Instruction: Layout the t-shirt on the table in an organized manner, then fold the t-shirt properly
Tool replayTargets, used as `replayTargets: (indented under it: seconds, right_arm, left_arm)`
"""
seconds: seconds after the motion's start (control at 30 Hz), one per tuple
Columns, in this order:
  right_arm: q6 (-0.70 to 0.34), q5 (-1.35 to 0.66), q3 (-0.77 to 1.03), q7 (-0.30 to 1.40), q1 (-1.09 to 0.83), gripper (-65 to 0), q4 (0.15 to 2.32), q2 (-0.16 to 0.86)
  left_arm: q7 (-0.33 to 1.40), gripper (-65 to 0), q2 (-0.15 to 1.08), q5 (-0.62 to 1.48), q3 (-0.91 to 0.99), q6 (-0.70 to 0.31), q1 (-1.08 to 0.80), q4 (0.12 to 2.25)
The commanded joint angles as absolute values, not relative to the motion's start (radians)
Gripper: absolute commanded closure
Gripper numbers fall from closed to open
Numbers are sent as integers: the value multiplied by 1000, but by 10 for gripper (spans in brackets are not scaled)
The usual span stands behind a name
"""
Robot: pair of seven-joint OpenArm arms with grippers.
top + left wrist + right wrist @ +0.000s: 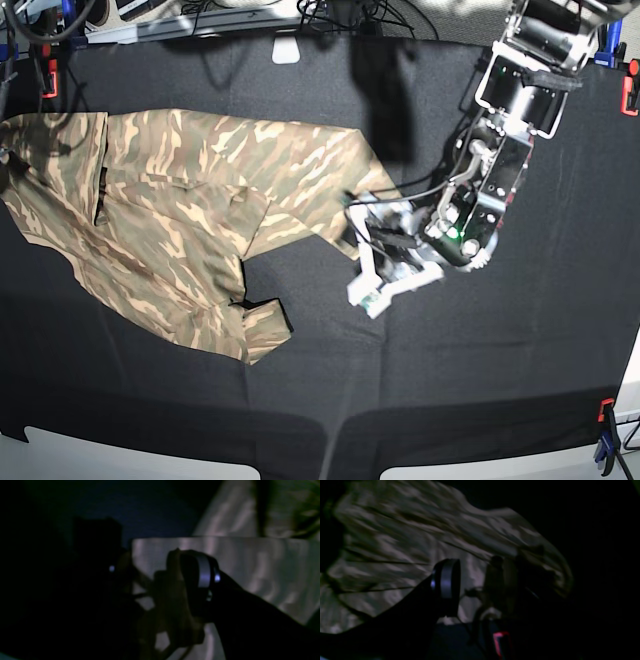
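The camouflage t-shirt [190, 230] lies crumpled across the left half of the black table [470, 400], one end running off the view's left edge. In the base view my left gripper [362, 255] is low at the shirt's right edge, jaws apart, the cloth edge beside them. The dim left wrist view has the left gripper [145, 577] over pale folded fabric [250, 562]. In the right wrist view my right gripper [472, 580] hovers over blurred, wrinkled t-shirt [395, 542], light cloth showing in the gap between its fingers. Nothing shows as gripped. The right arm is mostly outside the base view.
Orange and blue clamps [604, 440] hold the cloth at the table's corners, another clamp [630, 88] at the far right. Cables and gear [330, 12] run along the back edge. A white strip [110, 455] borders the front.
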State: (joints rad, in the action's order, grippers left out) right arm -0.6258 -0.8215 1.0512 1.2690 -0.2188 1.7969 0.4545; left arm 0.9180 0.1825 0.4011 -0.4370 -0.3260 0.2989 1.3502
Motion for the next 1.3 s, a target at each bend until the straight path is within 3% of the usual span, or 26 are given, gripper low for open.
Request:
replayTargets:
  seconds: [0.0, 0.23, 0.37, 0.7, 0.77, 0.97, 1.27]
  right_arm:
    - [-633, -846, 1060, 1250, -213, -269, 1812, 479]
    - [-633, -853, 1060, 1250, -213, -269, 1812, 479]
    - [-633, -853, 1060, 1250, -213, -269, 1812, 479]
    - [-633, -852, 1060, 1250, -213, -269, 1812, 479]
    - [-633, -852, 1060, 1250, -213, -269, 1812, 479]
    - [-633, -852, 1060, 1250, -213, -269, 1812, 479]
    - [-641, -852, 1060, 1250, -213, -269, 1812, 479]
  left_arm:
    - [902, -318, 181, 420, -432, -329, 331, 1352]
    - [921, -318, 181, 576, -432, -331, 405, 1213]
    - [961, -318, 171, 730, -432, -432, 421, 1206]
    - [920, -316, 136, 700, -432, -465, 421, 1206]
    - [904, -271, 136, 660, -432, -464, 420, 1206]
    - [912, 0, 136, 649, -432, -464, 416, 1206]
    - [1303, 0, 138, 959, -432, -490, 413, 1217]
